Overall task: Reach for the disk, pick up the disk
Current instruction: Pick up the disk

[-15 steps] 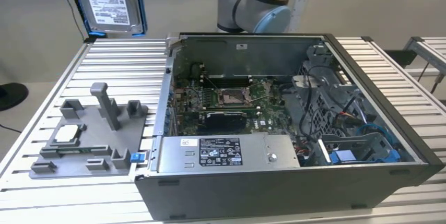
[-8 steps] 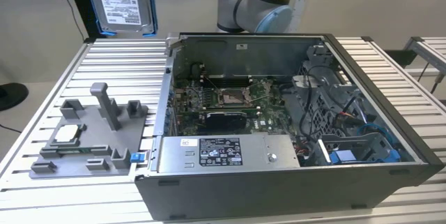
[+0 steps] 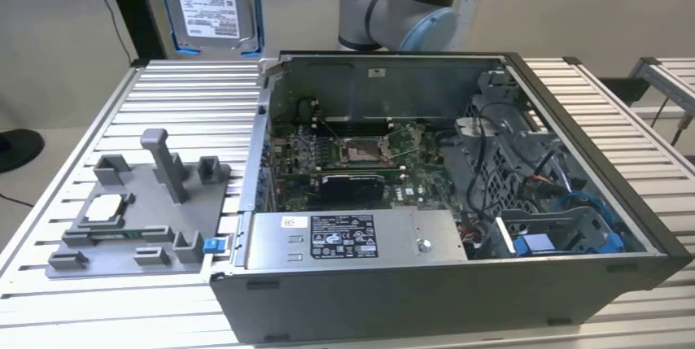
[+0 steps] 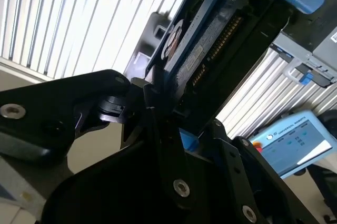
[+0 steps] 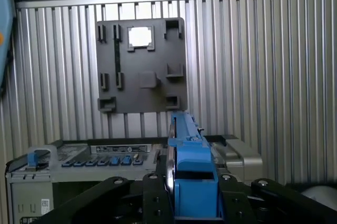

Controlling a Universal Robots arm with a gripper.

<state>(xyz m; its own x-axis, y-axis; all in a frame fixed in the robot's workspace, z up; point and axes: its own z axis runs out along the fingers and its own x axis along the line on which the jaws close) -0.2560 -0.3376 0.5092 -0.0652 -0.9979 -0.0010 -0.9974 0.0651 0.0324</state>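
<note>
- In the exterior view, the disk (image 3: 211, 3) hangs upright in the air above the far edge of the slatted table (image 3: 163, 89). Its white label faces the camera and blue rails run down both sides. It is on the exterior view's left of the robot arm (image 3: 396, 3). Lower down, an open computer case (image 3: 456, 284) stands on the table beside a grey fixture tray (image 3: 142, 227) that carries a white-topped chip (image 3: 103, 209).
- In the second wrist view, the pincer (image 4: 160, 100) is clamped on the disk (image 4: 210, 29), black fingers (image 4: 152, 108) gripping one end.
- In the first wrist view, the disk (image 5: 192, 155) shows edge-on between the pincer's fingers, high above the tray (image 5: 139, 66) and the case (image 5: 79, 155).
</note>
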